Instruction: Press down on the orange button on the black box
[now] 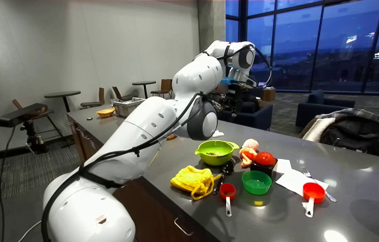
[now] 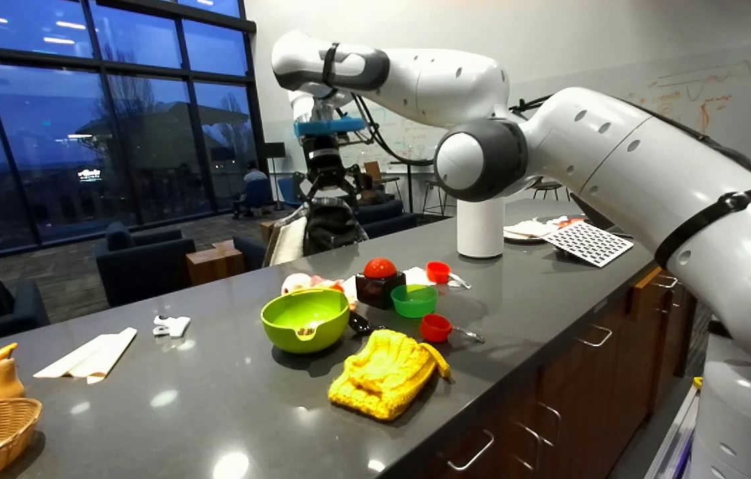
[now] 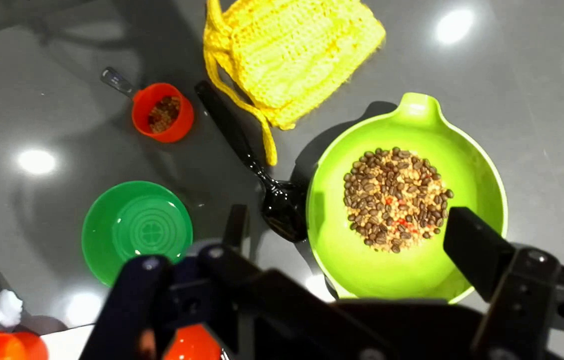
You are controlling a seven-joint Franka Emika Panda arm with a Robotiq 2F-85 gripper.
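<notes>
I have the fingers wide apart, higher than the lime bowl. Black spoon just beside the bowl. Orange button atop its black box on the worktop, near the bowl.

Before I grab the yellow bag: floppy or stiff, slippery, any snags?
Likely floppy: the yellow bag looks knitted, with soft creases. Probably not slippery, given its coarse texture. Its loose cord runs close to the black spoon, so it might catch there on lifting.
</notes>
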